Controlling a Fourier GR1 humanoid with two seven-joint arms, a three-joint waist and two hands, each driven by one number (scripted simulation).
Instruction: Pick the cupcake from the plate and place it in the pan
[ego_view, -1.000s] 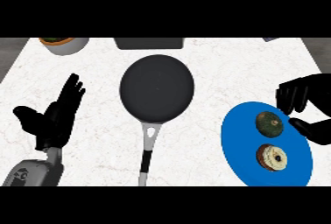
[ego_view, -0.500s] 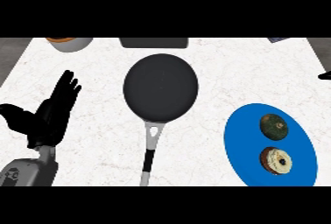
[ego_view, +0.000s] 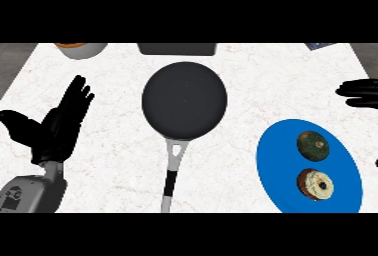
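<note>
At right edge, upper: right hand (ego_view: 360, 94), withdrawn from over the blue plate (ego_view: 277, 167), mostly cropped, grasp not discernible. Cupcake (ego_view: 312, 145) left unlifted on plate, lower right. Pan (ego_view: 184, 100) centre, on the counter (ego_view: 111, 60), nothing in it. Left hand (ego_view: 55, 132), left side, fingers spread wide, resting.

A dark grey round frying pan (ego_view: 184, 100) is lying mid-counter. To its right, a blue round plate (ego_view: 277, 160) is carrying a dark round squash (ego_view: 312, 145) and a pale-topped brown pastry (ego_view: 317, 184). The black left hand (ego_view: 57, 125) is resting open at the left, and the black right hand (ego_view: 360, 94) is showing at the right edge.

Black left hand (ego_view: 53, 131), grey forearm (ego_view: 33, 192) (dark markings)
</note>
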